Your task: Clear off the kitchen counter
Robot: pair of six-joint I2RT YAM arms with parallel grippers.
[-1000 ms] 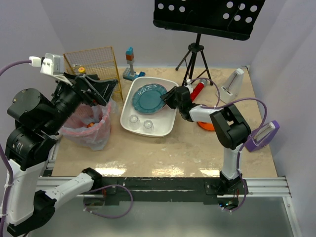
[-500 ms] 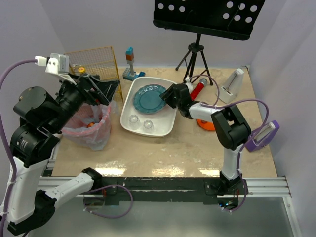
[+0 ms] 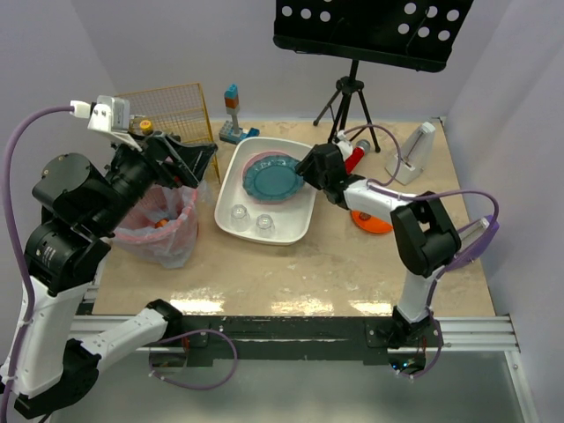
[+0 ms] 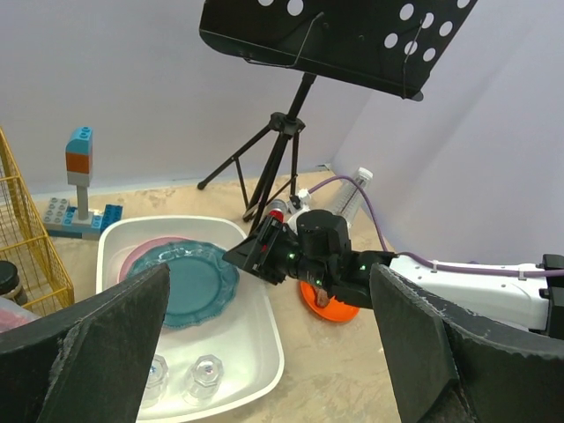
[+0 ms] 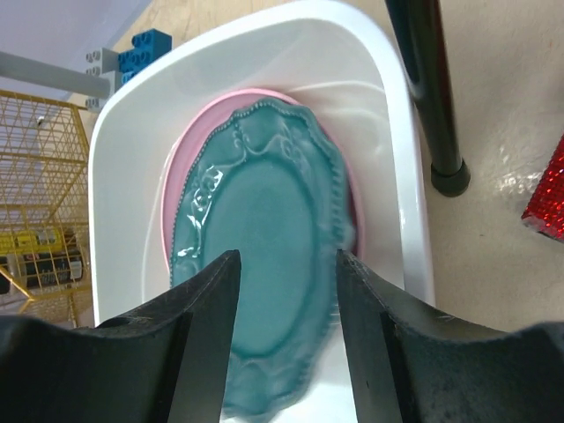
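Now we find the teal plate [image 5: 256, 256] shifted, stowed on the pink plate [image 5: 173, 194] in the tub [image 5: 115, 159]; right gripper [image 5: 284, 264] stands part open at the teal plate, left gripper [image 4: 269, 273] stands spread, empty.

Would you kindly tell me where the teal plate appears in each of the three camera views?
Top external: the teal plate lies near the centre of the picture, in the far half of the white tub.
Left wrist: the plate is at lower left, inside the tub.
Right wrist: the plate fills the middle of the picture.
Shared landmark: the white tub.
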